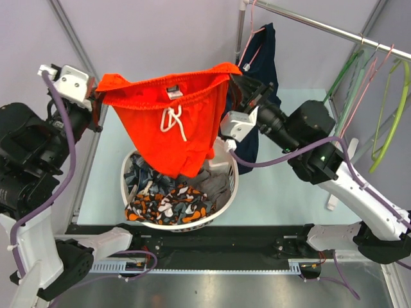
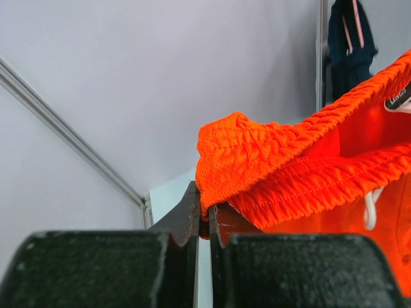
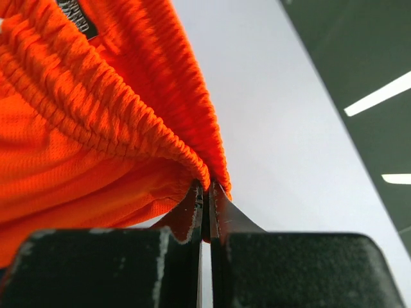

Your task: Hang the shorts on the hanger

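Observation:
The orange-red shorts (image 1: 168,122) with a white drawstring (image 1: 172,120) hang spread out by the waistband, held up above the laundry basket (image 1: 229,186). My left gripper (image 1: 98,102) is shut on the left end of the waistband; the left wrist view shows the jaws (image 2: 204,218) pinching the gathered elastic (image 2: 257,154). My right gripper (image 1: 235,85) is shut on the right end; the right wrist view shows it (image 3: 207,199) clamped on the waistband (image 3: 96,109). The dark green hanger (image 1: 343,72) hangs on the rail at the far right, away from both grippers.
The white basket holds an orange-black-white patterned cloth (image 1: 168,200) and other clothes. A dark navy garment (image 1: 260,58) hangs on a pink hanger behind my right gripper. A metal rail (image 1: 321,25) carries pink (image 1: 371,70) and lime-green hangers (image 1: 393,115).

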`<control>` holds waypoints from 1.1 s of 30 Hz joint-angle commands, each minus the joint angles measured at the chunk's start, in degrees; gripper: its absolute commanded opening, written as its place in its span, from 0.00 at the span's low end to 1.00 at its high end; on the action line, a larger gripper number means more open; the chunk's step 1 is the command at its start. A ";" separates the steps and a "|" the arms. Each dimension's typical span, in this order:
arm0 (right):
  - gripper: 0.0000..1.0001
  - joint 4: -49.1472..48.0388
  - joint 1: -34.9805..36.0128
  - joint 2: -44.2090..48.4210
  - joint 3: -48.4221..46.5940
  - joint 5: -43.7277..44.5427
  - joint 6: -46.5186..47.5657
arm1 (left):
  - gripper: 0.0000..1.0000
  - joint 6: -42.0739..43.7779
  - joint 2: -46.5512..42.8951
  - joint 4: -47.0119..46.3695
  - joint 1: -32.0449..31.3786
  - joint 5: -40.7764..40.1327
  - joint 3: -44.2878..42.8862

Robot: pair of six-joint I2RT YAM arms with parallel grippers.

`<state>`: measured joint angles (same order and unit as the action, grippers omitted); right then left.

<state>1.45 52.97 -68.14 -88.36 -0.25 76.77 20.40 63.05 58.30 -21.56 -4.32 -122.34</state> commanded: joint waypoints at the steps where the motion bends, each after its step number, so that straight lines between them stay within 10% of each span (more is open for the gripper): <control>1: 0.00 -2.00 -1.99 0.72 -9.19 3.86 -1.10 | 0.00 -3.09 -0.73 -7.42 0.82 -3.06 -2.11; 15: 0.00 28.15 -2.17 4.78 9.16 -5.28 -16.13 | 0.01 2.09 -12.51 0.85 0.82 -7.11 37.06; 33: 0.00 30.62 -12.63 -12.11 12.68 -16.53 -11.73 | 0.00 2.45 -1.78 -18.40 7.41 2.73 63.01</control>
<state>29.87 40.14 -80.36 -76.05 -15.22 64.75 21.98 62.81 42.59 -15.38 -4.14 -63.20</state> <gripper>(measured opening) 0.022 0.058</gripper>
